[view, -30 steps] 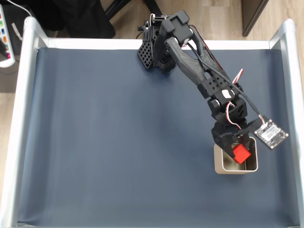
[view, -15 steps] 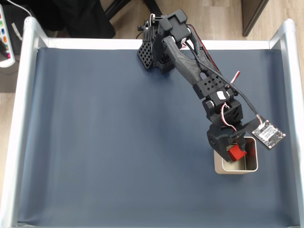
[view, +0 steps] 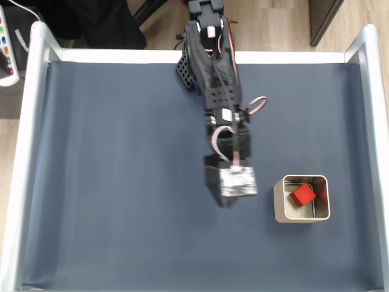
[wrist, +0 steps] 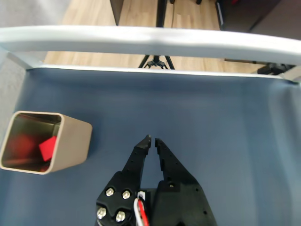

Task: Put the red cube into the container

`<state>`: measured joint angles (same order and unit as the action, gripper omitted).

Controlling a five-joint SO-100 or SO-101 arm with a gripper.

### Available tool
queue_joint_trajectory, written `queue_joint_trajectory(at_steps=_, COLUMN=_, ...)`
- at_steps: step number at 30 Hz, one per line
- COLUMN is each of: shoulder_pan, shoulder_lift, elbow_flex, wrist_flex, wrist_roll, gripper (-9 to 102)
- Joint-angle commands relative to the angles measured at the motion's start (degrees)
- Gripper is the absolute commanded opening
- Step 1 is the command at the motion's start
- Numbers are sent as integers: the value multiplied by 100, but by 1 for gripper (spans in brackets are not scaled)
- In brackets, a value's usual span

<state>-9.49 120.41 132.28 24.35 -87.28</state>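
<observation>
A small bright red cube (view: 302, 195) lies inside a square metal container (view: 279, 204) with rounded corners and pale cream-silver walls. In the fixed view the container stands upright on dark blue cloth at about four o'clock from the picture's centre, open top upward. In the wrist view the container (wrist: 70, 141) sits at nine o'clock, the cube (wrist: 47, 149) reflected red on its shiny inner walls.

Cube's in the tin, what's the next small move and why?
Probably just retract toward the base and stop. The red cube lies inside the container, and the gripper is nearly closed, holding nothing, over bare mat beside it, so nothing looks left to place.
</observation>
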Motion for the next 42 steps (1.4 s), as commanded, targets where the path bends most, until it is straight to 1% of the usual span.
queue_joint_trajectory(at_steps=1, shoulder_pan=255, shoulder_lift=650, elbow_flex=475, wrist_flex=-79, wrist_roll=0, gripper=0)
queue_joint_trajectory(at_steps=8, shoulder_pan=439, shoulder_lift=1652, elbow_flex=1538, wrist_flex=-70, wrist_roll=26, gripper=0)
queue_joint_trajectory(at_steps=17, shoulder_pan=501, shoulder_lift=3560, elbow_flex=3349, wrist_flex=-70, wrist_roll=-35, gripper=0)
queue_joint_trajectory(at_steps=25, shoulder_pan=562, shoulder_lift=5194, elbow_flex=4245, wrist_flex=0, wrist_roll=105, gripper=0)
queue_joint_trajectory(at_steps=28, shoulder_pan=536, shoulder_lift=5607, elbow_flex=4359, wrist_flex=352, wrist_roll=202, gripper=0)
queue_joint_trajectory(at_steps=31, shoulder_pan=536, shoulder_lift=6003, elbow_flex=4667, wrist_flex=325, wrist_roll=114, gripper=0)
queue_joint_trajectory(at_steps=36, shoulder_pan=580, shoulder_lift=6363, elbow_flex=4693, wrist_flex=782, wrist_roll=290, gripper=0)
queue_joint_trajectory(at_steps=42, shoulder_pan=580, shoulder_lift=6979, elbow_flex=4693, wrist_flex=1582, wrist_roll=431, gripper=0)
